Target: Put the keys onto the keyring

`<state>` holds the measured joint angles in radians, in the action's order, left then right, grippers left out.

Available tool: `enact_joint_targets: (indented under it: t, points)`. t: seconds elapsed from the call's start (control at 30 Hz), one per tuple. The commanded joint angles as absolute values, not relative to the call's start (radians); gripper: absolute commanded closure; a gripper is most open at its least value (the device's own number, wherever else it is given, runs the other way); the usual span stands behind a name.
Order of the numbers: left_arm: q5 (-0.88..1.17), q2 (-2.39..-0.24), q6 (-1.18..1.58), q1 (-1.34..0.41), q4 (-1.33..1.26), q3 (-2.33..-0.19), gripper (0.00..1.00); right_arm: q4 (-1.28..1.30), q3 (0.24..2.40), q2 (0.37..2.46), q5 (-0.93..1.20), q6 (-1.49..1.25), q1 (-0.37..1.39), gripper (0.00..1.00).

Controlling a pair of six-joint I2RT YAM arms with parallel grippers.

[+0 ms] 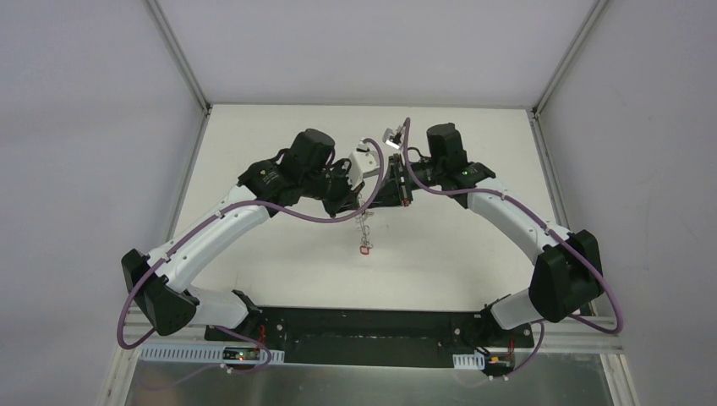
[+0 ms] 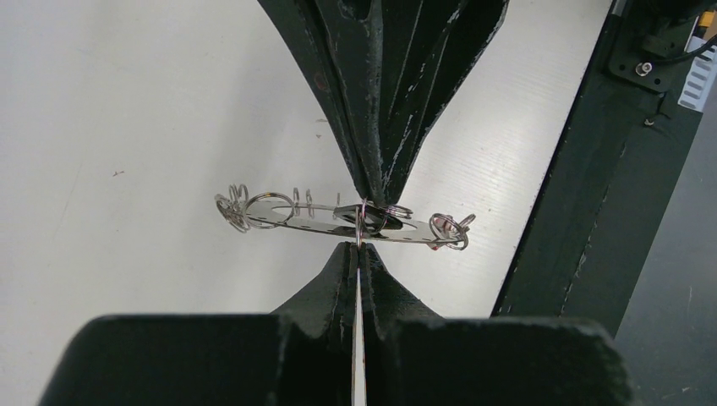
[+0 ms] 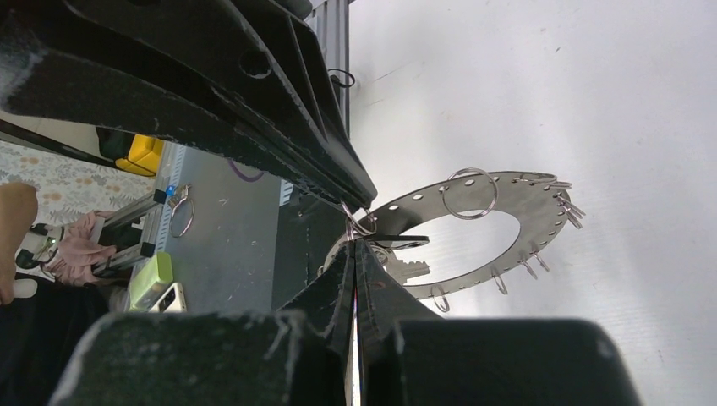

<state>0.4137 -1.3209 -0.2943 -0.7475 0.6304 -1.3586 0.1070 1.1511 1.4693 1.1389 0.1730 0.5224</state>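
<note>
while left gripper (image 2: pixel 358 251) and right gripper (image 3: pixel 356 247) pinch shut at the keyring (image 3: pixel 516 193), i fear opposing pulls. it could twist free and drop.

Silver keyring (image 3: pixel 524 194) dotted with holes, black fingers (image 2: pixel 325 292), white table (image 1: pixel 237 135), perhaps a red-headed key (image 1: pixel 365 250).

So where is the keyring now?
Top view: the keyring hangs over the table centre, just below where the left gripper and right gripper meet tip to tip.
</note>
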Motion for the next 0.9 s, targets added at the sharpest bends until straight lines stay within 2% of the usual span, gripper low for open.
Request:
enact_joint_targets:
  t: [0.0, 0.87]
  points:
    - [0.408, -1.307, -0.271, -0.758, 0.591, -1.390, 1.00, 0.104, 1.157, 1.453, 1.108, 0.199, 0.527, 1.00]
    - [0.378, -1.333, -0.261, -0.759, 0.594, -1.405, 1.00, 0.095, 1.169, 1.467, 1.029, 0.149, 0.533, 1.00]
